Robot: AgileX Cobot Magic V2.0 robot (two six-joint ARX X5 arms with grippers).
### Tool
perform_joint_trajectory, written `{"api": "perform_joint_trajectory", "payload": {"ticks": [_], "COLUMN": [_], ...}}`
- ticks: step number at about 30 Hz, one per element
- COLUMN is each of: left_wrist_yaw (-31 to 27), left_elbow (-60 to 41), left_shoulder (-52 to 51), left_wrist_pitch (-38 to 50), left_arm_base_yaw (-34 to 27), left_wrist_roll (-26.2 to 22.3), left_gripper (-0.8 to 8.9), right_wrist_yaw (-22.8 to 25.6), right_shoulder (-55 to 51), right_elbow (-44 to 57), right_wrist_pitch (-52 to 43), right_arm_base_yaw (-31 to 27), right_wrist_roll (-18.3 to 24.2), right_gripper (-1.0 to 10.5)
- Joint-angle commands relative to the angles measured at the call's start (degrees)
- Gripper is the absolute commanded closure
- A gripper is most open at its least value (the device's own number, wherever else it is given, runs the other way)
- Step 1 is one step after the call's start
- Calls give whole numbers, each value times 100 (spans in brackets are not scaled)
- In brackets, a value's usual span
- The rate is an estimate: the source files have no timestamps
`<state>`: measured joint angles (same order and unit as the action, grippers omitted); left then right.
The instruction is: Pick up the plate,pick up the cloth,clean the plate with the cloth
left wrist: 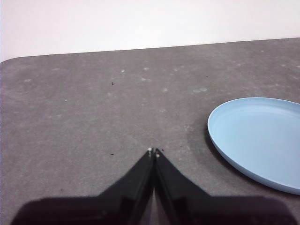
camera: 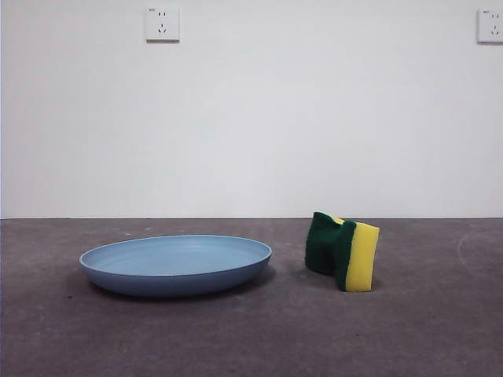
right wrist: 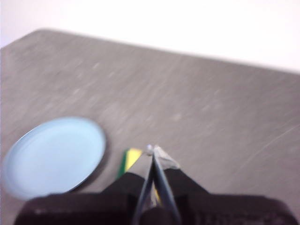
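Plastic and foam share a speckled dark grey table (camera: 251,338) in the front view: a wide, shallow, round light blue plate (camera: 175,264), faint concentric rings visible inside its smooth bowl, lies flat left of centre, and just beside it at its 3 o'clock, not touching, a small wavy-sided sponge (camera: 343,251) stands on edge, its dark green scouring layer turned toward the plate and its yellow foam face toward the right. Behind both rises a plain white wall (camera: 251,118) with two white sockets (camera: 162,23) high up, at roughly 11 and 2 o'clock. Neither arm enters this low view. Seen from the left wrist, the left gripper (left wrist: 153,152) hangs above bare table with its two black jaws pressed together at the tips, holding nothing; the plate's rim curves at about 3 o'clock of those tips, well apart from them. From the right wrist, in a motion-blurred picture, the right gripper (right wrist: 151,150) also shows its jaws closed to a thin seam, empty, high above the table, with the sponge's yellow and green edge peeking just beside the jaws and the plate lying to the left of it.
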<state>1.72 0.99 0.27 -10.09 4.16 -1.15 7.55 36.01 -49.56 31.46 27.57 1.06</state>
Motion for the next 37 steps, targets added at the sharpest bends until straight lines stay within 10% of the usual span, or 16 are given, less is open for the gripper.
{"api": "perform_joint_trajectory", "payload": {"ticks": [1,8,37], "left_wrist_yaw": [-7,-4,-7], "left_elbow": [-79,-79,-79], "left_shoulder": [-7,-7,-7], "left_wrist_pitch": [15,15,15], "left_arm_base_yaw": [-20,-20,-20], "left_wrist_roll": [-74,-74,-74], "left_gripper": [817,817,817], "right_wrist_yaw": [-57,-1414,-1342], "right_shoulder": [-343,-1580,-3501], "right_elbow": [358,1963,4924], "right_wrist_pitch": [-343,-2070,-2194], "right_arm_base_yaw": [-553,-2035,-2387], "right_wrist_roll": [291,284,-581], "right_gripper": [946,946,946]}}
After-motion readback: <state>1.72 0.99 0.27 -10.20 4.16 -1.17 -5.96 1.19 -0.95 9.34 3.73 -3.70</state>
